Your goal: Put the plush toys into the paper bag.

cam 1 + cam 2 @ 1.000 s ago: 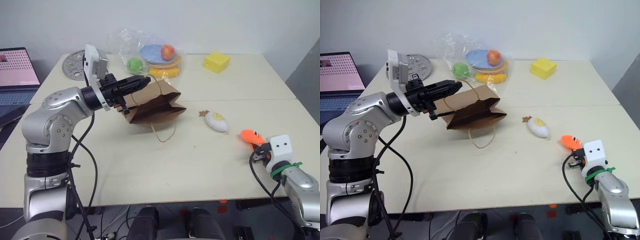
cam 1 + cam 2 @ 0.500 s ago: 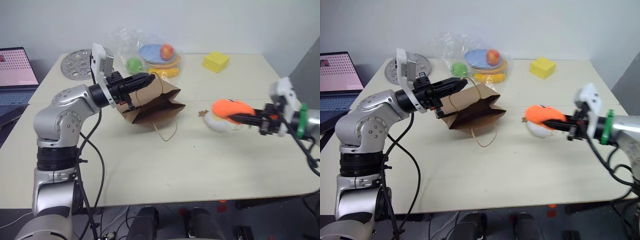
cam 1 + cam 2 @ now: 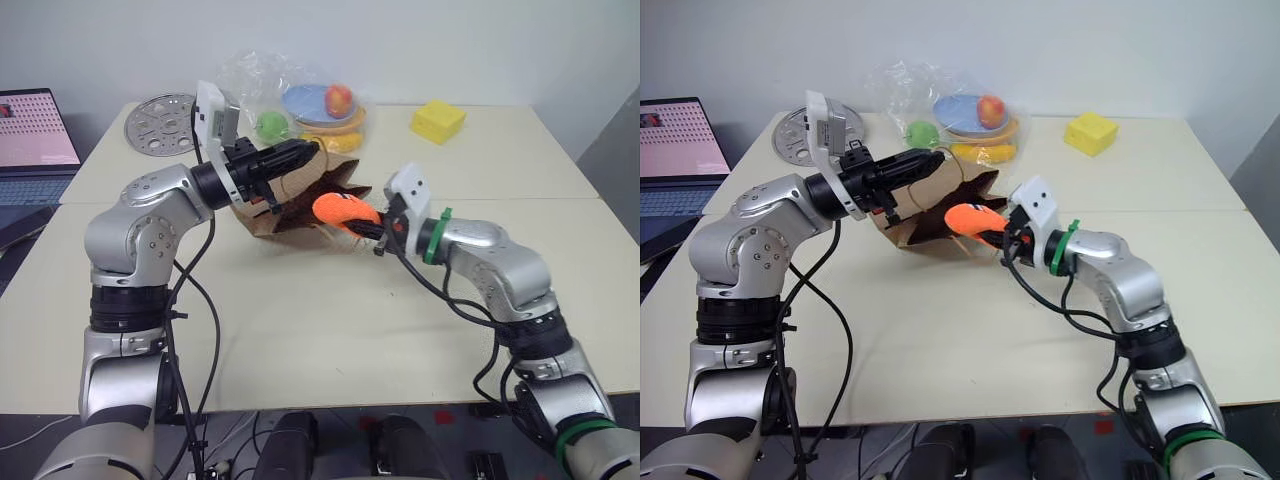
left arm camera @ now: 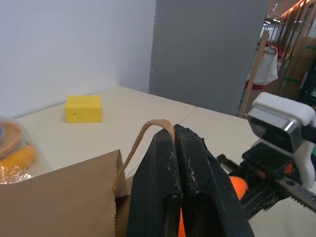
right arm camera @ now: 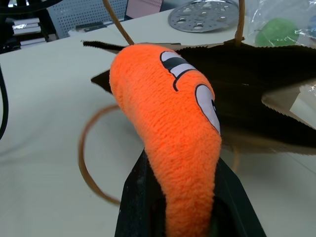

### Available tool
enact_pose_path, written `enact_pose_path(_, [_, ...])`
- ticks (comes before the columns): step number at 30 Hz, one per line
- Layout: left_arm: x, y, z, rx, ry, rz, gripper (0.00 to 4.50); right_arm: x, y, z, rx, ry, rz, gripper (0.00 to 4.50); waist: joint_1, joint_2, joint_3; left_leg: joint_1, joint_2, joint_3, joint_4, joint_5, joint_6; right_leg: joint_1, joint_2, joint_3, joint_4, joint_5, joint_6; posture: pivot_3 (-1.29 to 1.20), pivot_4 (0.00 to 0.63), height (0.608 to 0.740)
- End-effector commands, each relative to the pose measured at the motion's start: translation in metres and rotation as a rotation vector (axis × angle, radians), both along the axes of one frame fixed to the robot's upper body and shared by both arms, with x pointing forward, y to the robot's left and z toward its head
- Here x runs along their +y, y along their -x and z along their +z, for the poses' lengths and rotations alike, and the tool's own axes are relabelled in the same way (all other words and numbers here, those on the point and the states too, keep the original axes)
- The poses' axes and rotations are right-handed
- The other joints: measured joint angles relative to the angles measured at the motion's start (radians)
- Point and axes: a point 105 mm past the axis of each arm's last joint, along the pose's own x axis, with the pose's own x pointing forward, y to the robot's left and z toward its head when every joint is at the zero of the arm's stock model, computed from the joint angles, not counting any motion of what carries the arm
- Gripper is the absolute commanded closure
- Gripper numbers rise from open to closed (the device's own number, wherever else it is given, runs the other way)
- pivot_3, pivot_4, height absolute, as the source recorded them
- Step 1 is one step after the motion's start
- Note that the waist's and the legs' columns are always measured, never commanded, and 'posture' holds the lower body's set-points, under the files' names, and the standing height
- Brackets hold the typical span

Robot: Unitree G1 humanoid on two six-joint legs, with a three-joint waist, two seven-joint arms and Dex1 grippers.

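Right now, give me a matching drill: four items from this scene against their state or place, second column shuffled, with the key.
1. carrot plush
2. paper bag handle
3. yellow block
4. perforated metal disc

a. far table corner, beside the laptop
b. pinched in the left gripper
c. far side of the table, untouched
d. clamped in the right gripper at the paper bag mouth

Pairs: 1-d, 2-b, 3-c, 4-a

My two head cameras look forward and down over the table (image 3: 300,330) from its near edge to the far edge. My left wrist camera sits very close behind my left gripper (image 4: 180,143) and faces the far right corner. My right wrist camera looks closely at the paper bag (image 5: 276,94), which all views share.
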Motion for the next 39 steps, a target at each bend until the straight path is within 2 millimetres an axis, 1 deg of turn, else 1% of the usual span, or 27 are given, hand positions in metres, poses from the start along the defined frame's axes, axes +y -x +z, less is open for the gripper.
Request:
enact_pose_path(1, [-0.003,0.008,0.015,-0.051,0.004,-0.020,4.50,0.018,-0.010,0.013,-0.129,0.017,-0.011,4.35,-0.002,0.000,0.000,0.000,0.000,0.000,0.000,0.000,0.000,0.000,0.000,0.000,0.000,0.000,0.000,0.00,0.150,0.740])
enact_pose_path(4, [-0.005,0.011,0.014,-0.044,-0.007,-0.036,4.50,0.033,-0.017,0.011,-0.133,0.024,-0.010,4.35,-0.004,0.000,0.000,0.000,0.000,0.000,0.000,0.000,0.000,0.000,0.001,0.000,0.001,0.000,0.000,0.00,0.150,0.740])
enact_pose_path(5, [-0.007,0.014,0.014,-0.040,-0.011,-0.050,4.50,0.040,-0.019,0.008,-0.132,0.043,-0.006,4.35,-0.005,0.000,0.000,0.000,0.000,0.000,0.000,0.000,0.000,-0.001,0.001,0.000,0.001,0.000,0.000,0.00,0.150,0.740])
enact_pose_path(7, [-0.008,0.017,0.014,-0.034,-0.010,-0.067,4.50,0.049,-0.022,0.005,-0.128,0.063,-0.007,4.35,-0.006,0.000,0.000,0.000,0.000,0.000,0.000,0.000,0.000,-0.001,0.001,0.000,0.002,0.000,0.000,0.00,0.150,0.740])
enact_pose_path(10, [-0.010,0.021,0.015,-0.027,-0.006,-0.092,4.50,0.055,-0.027,-0.002,-0.112,0.084,-0.021,4.35,-0.006,0.000,0.000,0.000,0.000,0.000,0.000,0.000,0.000,-0.001,0.001,0.000,0.001,0.000,0.000,0.00,0.150,0.740])
enact_pose_path(13, [-0.013,0.028,0.018,-0.012,0.016,-0.135,4.50,0.061,-0.031,-0.014,-0.092,0.121,-0.035,4.35,-0.005,0.000,0.000,0.000,0.000,0.000,0.000,0.000,0.000,-0.001,0.001,0.000,0.001,0.000,0.000,0.00,0.150,0.740])
enact_pose_path(17, [-0.015,0.035,0.019,0.004,0.018,-0.167,4.50,0.068,-0.037,-0.019,-0.039,0.085,-0.079,4.35,-0.008,0.000,0.000,0.000,0.000,0.000,0.000,0.000,-0.001,-0.001,0.001,0.000,0.002,0.000,-0.001,0.00,0.150,0.740])
enact_pose_path(20, [-0.015,0.039,0.025,0.014,0.053,-0.193,4.50,0.076,-0.041,-0.019,-0.003,0.006,-0.122,4.35,-0.011,0.000,0.000,0.000,0.000,0.000,0.000,0.001,-0.001,-0.001,0.001,0.000,0.002,0.000,-0.001,0.00,0.150,0.740])
enact_pose_path(23, [-0.012,0.038,0.023,0.020,0.041,-0.179,4.50,0.084,-0.038,-0.023,0.024,-0.020,-0.112,4.35,-0.014,0.000,0.000,0.000,0.000,0.000,0.000,0.001,-0.001,-0.001,0.001,0.000,0.002,0.001,-0.001,0.00,0.150,0.740])
enact_pose_path(25, [-0.010,0.037,0.022,0.023,0.034,-0.165,4.50,0.085,-0.036,-0.024,0.021,-0.025,-0.097,3.61,-0.014,0.000,0.000,0.000,0.000,0.000,0.000,0.001,-0.001,-0.001,0.001,0.000,0.002,0.001,-0.001,0.00,0.150,0.740])
enact_pose_path(26, [-0.008,0.036,0.020,0.025,0.029,-0.158,4.50,0.085,-0.035,-0.024,0.011,-0.026,-0.089,3.40,-0.014,0.000,0.000,0.000,0.000,0.000,0.000,0.001,-0.001,-0.001,0.001,0.000,0.002,0.001,-0.001,0.00,0.150,0.740])
enact_pose_path(28, [-0.006,0.035,0.019,0.026,0.020,-0.150,4.50,0.085,-0.033,-0.022,-0.012,-0.031,-0.077,2.58,-0.015,0.000,0.000,0.000,0.000,0.000,0.000,0.001,-0.001,-0.001,0.001,0.000,0.002,0.001,-0.001,0.00,0.150,0.740])
enact_pose_path(32, [-0.005,0.033,0.017,0.031,0.017,-0.145,4.50,0.082,-0.026,-0.017,-0.023,-0.067,-0.037,1.09,-0.015,0.000,0.000,0.000,0.000,0.000,0.000,0.001,-0.001,-0.001,0.001,0.000,0.002,0.001,-0.001,0.00,0.150,0.740])
enact_pose_path(33, [-0.005,0.033,0.017,0.031,0.017,-0.144,4.50,0.080,-0.025,-0.015,-0.030,-0.071,-0.034,0.81,-0.015,0.000,0.000,0.000,0.000,0.000,0.000,0.001,-0.001,-0.001,0.001,0.000,0.002,0.001,-0.001,0.00,0.150,0.740])
enact_pose_path(35, [-0.004,0.033,0.016,0.030,0.014,-0.142,4.50,0.075,-0.022,-0.010,-0.040,-0.090,-0.030,0.04,-0.016,0.000,0.000,0.000,0.000,0.000,0.000,0.001,-0.001,-0.001,0.001,0.000,0.002,0.001,-0.001,0.00,0.150,0.740])
enact_pose_path(39, [-0.003,0.030,0.014,0.032,0.007,-0.134,4.50,0.061,-0.008,0.008,-0.036,-0.205,0.015,0.01,-0.016,0.000,0.000,0.000,0.000,-0.001,-0.001,0.001,-0.001,-0.001,0.001,0.000,0.002,0.001,-0.001,0.00,0.150,0.740])
